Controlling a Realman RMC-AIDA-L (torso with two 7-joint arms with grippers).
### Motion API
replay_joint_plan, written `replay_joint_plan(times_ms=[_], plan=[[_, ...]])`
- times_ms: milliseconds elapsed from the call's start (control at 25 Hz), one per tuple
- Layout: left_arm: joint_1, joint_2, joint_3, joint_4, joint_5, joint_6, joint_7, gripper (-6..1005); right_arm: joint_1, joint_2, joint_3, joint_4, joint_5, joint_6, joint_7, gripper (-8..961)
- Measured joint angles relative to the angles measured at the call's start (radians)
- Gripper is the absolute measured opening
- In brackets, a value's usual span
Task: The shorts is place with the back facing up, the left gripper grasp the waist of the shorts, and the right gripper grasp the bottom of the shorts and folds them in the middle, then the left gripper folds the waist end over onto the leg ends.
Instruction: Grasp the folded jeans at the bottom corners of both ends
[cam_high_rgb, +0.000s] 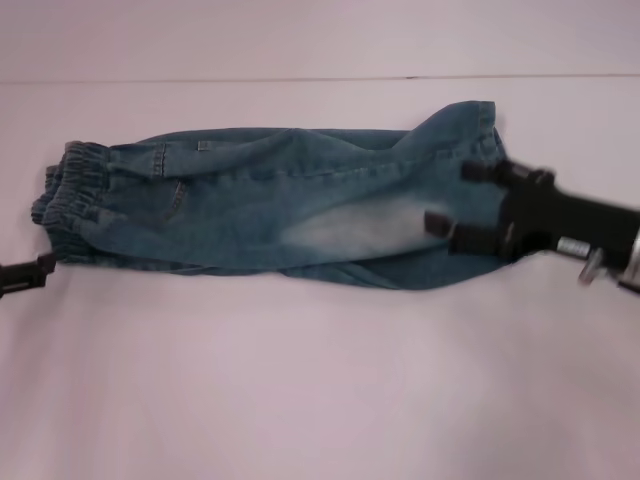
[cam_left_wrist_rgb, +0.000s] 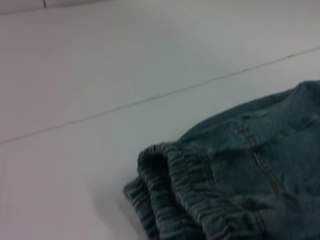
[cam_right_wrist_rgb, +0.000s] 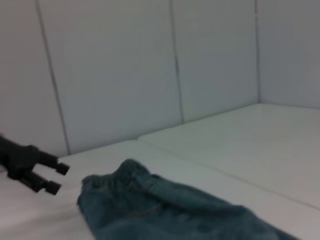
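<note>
Your denim shorts (cam_high_rgb: 270, 205) lie lengthwise-folded mid-bench (cam_high_rgb: 320, 390). Right end effector (cam_high_rgb: 468, 200), at three o'clock, spreads open over the legs; left end effector (cam_high_rgb: 30, 275), at nine o'clock, open, empty. Waist fold remains.

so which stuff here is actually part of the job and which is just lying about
Part of the job:
- shorts, lying folded lengthwise, waist toward the robot's left
- left gripper, open beside the waist end
- right gripper, open over the leg end

Just there:
- table
- nothing else lies on it that the views show
</note>
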Motion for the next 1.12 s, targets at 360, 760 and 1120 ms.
replay_joint_plan(times_ms=[360, 760, 1120], plan=[[-0.040, 0.000, 0.002, -0.113, 0.014, -0.065, 0.107, 936, 0.033, 0.005, -0.041, 0.135, 0.004, -0.007, -0.076, 946], [-0.069, 0.000, -0.004, -0.169, -0.040, -0.093, 0.199, 934, 0.039, 0.006, -0.053, 0.164, 0.010, -0.006, -0.067, 944], [-0.096, 0.018, 0.001, -0.237, -0.023, -0.143, 0.204, 916, 0.044, 0.006, -0.066, 0.167, 0.005, -0.006, -0.068, 942]])
